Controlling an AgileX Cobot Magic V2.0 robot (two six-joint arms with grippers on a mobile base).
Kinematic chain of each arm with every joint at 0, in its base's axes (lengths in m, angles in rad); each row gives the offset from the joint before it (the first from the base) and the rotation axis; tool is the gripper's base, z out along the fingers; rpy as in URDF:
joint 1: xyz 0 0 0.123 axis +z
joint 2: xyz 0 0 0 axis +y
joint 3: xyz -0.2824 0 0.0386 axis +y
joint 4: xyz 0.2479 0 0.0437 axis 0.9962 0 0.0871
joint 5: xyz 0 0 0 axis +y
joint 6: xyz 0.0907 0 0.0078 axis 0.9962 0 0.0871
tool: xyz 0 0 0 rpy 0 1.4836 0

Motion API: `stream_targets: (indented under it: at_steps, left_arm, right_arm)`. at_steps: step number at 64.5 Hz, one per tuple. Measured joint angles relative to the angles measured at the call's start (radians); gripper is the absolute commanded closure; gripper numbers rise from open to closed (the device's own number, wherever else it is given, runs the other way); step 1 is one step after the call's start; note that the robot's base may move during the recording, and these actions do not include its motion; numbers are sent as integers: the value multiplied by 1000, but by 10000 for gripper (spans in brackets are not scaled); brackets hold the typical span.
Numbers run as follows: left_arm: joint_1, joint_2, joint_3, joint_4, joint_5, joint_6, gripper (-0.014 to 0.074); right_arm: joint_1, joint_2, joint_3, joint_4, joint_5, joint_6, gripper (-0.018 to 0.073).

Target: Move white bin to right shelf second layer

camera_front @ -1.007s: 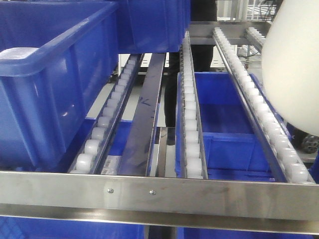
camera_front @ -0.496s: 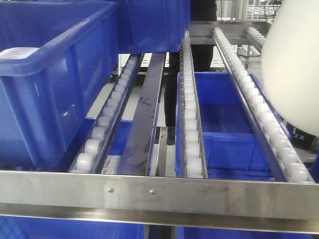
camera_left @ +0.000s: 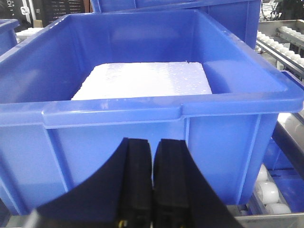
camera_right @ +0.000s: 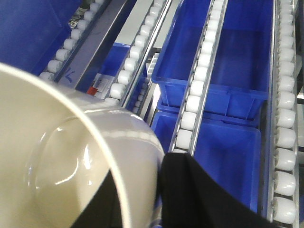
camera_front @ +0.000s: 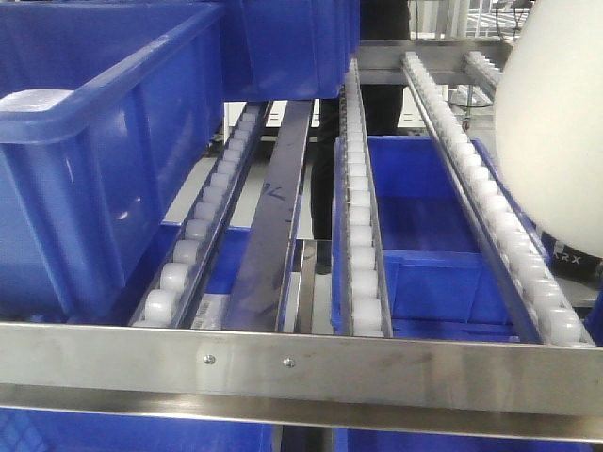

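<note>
- Now: bin point(camera_front: 556, 113) aloft over the shelf's point(camera_front: 301, 363) right edge, above the rollers point(camera_front: 513, 245) — not set down.
- Right gripper point(camera_right: 159, 190) clamped on its rim wall.
- Left gripper point(camera_left: 153, 190) closed, empty, facing a crate point(camera_left: 142, 111).
- Probably light, stiff, glossy — slippery; best pinched at the rim.

White letters "ARX" on a dark arm part point(camera_front: 568, 254) below the white bin point(camera_front: 556, 122), label point(camera_right: 98, 85) between roller tracks unreadable
</note>
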Motion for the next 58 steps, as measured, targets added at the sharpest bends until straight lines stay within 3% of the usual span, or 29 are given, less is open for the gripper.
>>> stream_targets:
  at_steps: [37, 58]
  left_arm:
    - [0, 0, 0, 0, 0, 0, 512]
    - [0, 0, 0, 0, 0, 0, 512]
  right_arm:
    - [0, 20, 8, 6, 0, 0, 502]
    - [0, 293, -85, 15, -51, 0, 502]
